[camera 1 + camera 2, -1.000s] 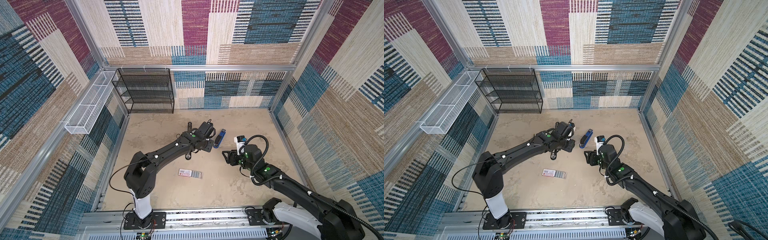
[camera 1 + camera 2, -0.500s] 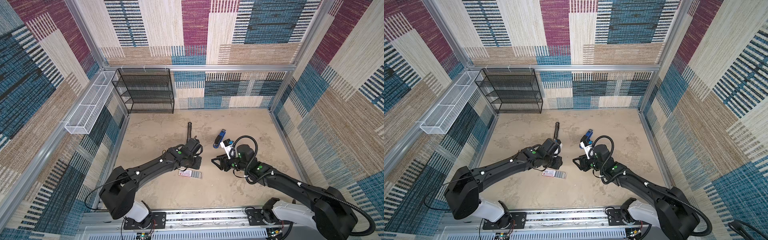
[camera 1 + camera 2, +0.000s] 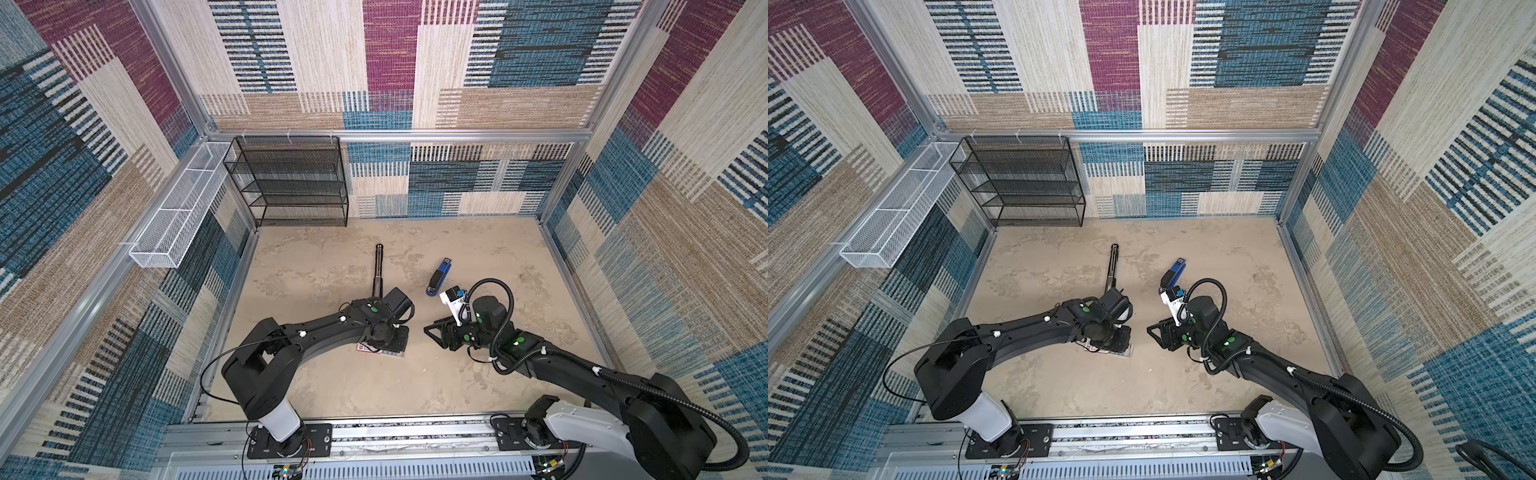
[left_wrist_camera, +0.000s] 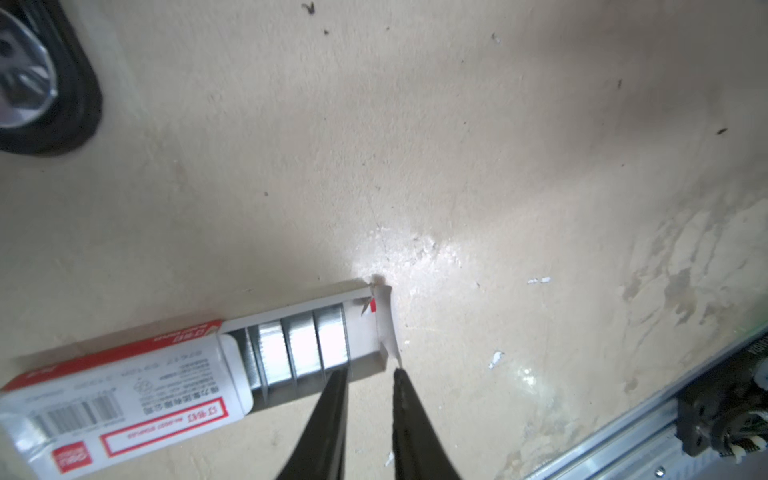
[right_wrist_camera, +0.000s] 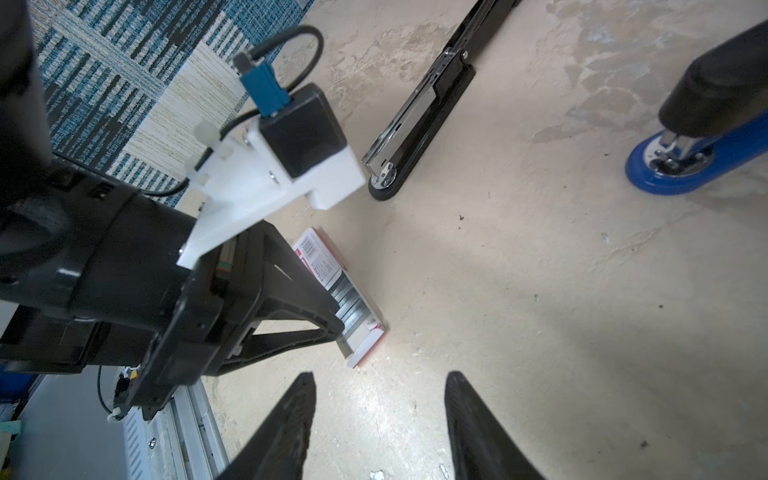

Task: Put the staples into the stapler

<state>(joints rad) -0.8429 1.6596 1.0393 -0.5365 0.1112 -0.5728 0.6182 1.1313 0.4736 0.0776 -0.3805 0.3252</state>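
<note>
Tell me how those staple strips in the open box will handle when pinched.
The staples sit as separate shiny blocks, so a strip probably lifts stiff yet could snap apart or slip from the left pincer. The thin card box looks light and unanchored; nudging a strip would likely drag it along.

Left arm point(image 3: 324, 328) over staples point(image 4: 303, 349), black stapler point(image 3: 378, 270) behind, bare floor point(image 3: 519, 249) rightward

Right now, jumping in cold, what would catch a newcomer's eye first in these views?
The left gripper, jaws narrowly apart, sits low at the exposed staples in their white-and-red box mid-table. Behind them a black stapler lies opened flat, with a blue stapler to its right. The right gripper hovers open and empty, off to the box's right.
</note>
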